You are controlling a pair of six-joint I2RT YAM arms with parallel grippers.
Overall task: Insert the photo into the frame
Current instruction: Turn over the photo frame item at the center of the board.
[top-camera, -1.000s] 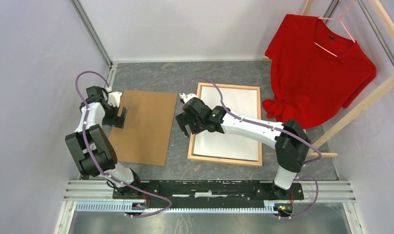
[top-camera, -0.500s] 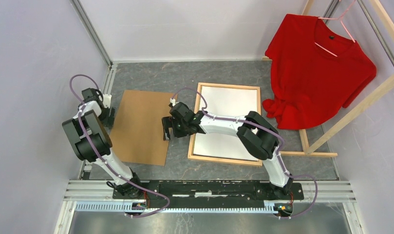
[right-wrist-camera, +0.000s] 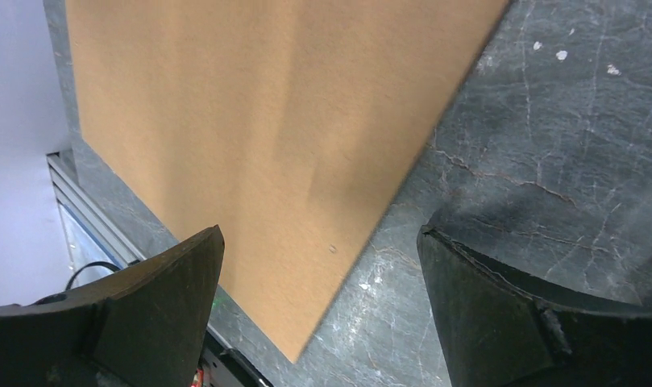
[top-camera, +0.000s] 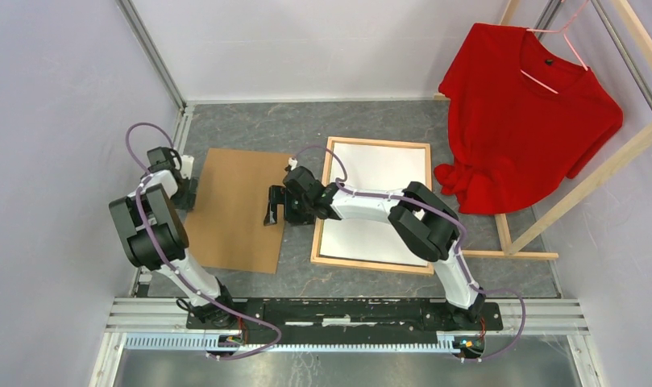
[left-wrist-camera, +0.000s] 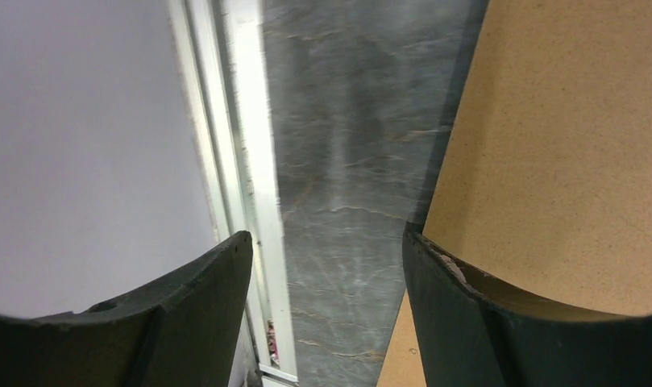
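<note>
Two pincers, both spread wide, nothing held. Left pincer [top-camera: 185, 192] sits at the left edge of the brown backing board [top-camera: 238, 210]. Right pincer [top-camera: 276, 208] straddles the board's right edge, one finger over board, one over table [top-camera: 306, 129]. Frame [top-camera: 372, 265] lies flat just right of the right pincer, apart from the board, with a white sheet [top-camera: 379, 201] filling it.

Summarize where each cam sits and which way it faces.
Top external: above, behind the bases, facing down on table, brown board, frame; both arms show.
Left wrist: faces down at the board's left edge; open left gripper shows.
Right wrist: faces down at the board's right edge; open right gripper shows.
Shared: all three see the board.
</note>
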